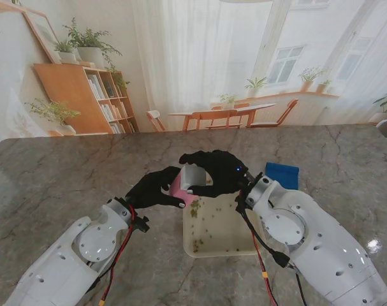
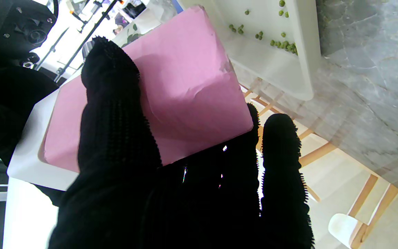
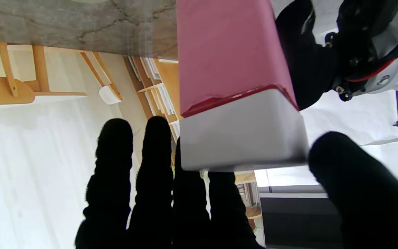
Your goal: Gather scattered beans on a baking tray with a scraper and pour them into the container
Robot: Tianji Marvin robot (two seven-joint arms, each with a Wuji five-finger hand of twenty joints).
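Both hands meet over the far left corner of the baking tray (image 1: 247, 250), which lies at the centre of the marble table (image 1: 65, 172), roughly at 12 o'clock from the robot's chest. Between them is a thick pink box with a separate white part at one end, most likely the container. The left hand (image 1: 153, 189) has thumb and fingers closed on the pink end; its wrist view confirms fingers (image 2: 112, 103) laid flat across the pink face. The right hand (image 1: 213, 171) curls over the white end, and its wrist view shows the thumb beside that part and the fingers behind it, though firm contact cannot be confirmed. Green beans (image 1: 201, 240) lie scattered over the tray floor, thickest toward the left wall and the near edge; none appear gathered. A blue object (image 1: 282, 173) sits at about 2 o'clock from the tray, just beyond the right wrist. Judgement: the step in hand is the right hand working at the white part of the pink box that the left hand holds, before any sweeping. The next move calls for one hand to take up the scraper, bring its edge down to the tray floor and draw the beans into one heap
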